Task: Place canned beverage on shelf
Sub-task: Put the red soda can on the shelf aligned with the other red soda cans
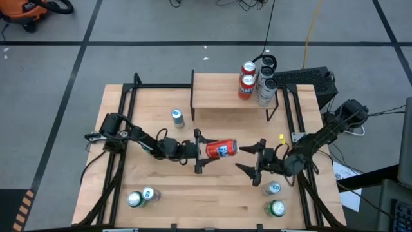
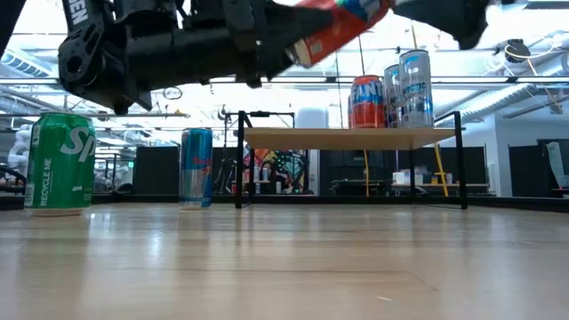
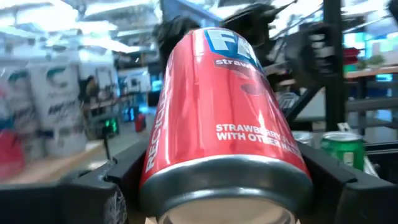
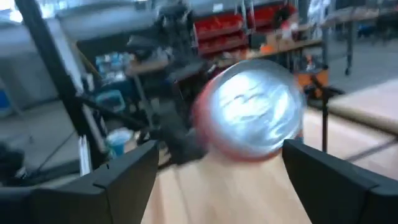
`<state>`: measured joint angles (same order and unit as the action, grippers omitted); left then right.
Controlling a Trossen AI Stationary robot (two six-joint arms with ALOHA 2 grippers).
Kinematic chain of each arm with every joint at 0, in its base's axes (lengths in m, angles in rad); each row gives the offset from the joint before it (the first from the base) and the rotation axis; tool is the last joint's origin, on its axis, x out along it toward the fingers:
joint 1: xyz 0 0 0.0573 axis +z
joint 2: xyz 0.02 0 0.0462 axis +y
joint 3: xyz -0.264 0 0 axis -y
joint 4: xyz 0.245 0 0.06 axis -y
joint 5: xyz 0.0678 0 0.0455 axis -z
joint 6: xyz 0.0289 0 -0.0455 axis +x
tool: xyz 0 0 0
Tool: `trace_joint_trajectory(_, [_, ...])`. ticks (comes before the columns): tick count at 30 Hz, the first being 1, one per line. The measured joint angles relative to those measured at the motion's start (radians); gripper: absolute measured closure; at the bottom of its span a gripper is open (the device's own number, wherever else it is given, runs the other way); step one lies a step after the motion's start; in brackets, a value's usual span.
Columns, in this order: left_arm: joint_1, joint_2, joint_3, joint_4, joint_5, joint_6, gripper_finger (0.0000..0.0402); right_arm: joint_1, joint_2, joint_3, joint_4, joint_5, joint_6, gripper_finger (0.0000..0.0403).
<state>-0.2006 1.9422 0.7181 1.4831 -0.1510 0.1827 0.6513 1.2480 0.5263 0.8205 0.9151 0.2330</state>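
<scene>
A red canned beverage [image 1: 221, 149] lies on its side in the air over the table's middle, with my left gripper [image 1: 199, 153] shut on it. In the low view the can [image 2: 342, 27] shows high above the tabletop, tilted. My right gripper [image 1: 246, 159] stands open just right of the can's free end [image 4: 252, 112]; its fingers do not yet flank that end. The shelf [image 1: 219, 100], a light-wood board on black legs, stands at the far middle. Several cans [image 1: 248, 80] stand upright on its right end. My left gripper pinches the red can's side walls near the end closest to the wrist [image 3: 152, 158], one finger [image 3: 93, 186] on each side. The fingers come about level from the table's left and lie along the can. The can is lifted clear, its free end tipped a little upward.
A blue can [image 1: 177, 116] stands left of the shelf. Two cans [image 1: 140, 197] stand at the near left and two more [image 1: 275, 198] at the near right, under my right arm. In the low view a green can [image 2: 59, 164] stands close at the left.
</scene>
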Motion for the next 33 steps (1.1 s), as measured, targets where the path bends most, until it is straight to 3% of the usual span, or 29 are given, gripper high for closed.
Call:
trace_joint_trajectory(3, [-0.018, 0.004, 0.0, -0.004, 0.019, 0.045, 0.0123, -0.029, 0.002, -0.013, 0.068, -0.042, -0.041, 0.0074])
trace_joint_trajectory(7, [-0.025, 0.003, 0.001, 0.011, 0.026, 0.091, 0.0123, -0.076, 0.011, -0.013, 0.11, -0.194, -0.028, 0.0073])
trace_joint_trajectory(14, [-0.024, 0.003, 0.007, 0.01, 0.009, 0.089, 0.0123, -0.13, 0.093, -0.013, 0.197, -0.265, -0.013, 0.0073])
trace_joint_trajectory(23, [-0.025, 0.002, 0.01, 0.01, -0.011, 0.115, 0.0122, -0.142, 0.177, -0.013, 0.357, -0.27, -0.082, 0.0088])
trace_joint_trajectory(28, [-0.024, 0.001, 0.011, -0.003, -0.013, 0.156, 0.0122, -0.144, 0.177, -0.014, 0.35, -0.263, -0.105, 0.0117])
trace_joint_trajectory(33, [-0.023, 0.0, 0.014, -0.033, -0.035, 0.164, 0.0107, -0.154, 0.123, -0.013, 0.241, -0.272, -0.097, 0.0118])
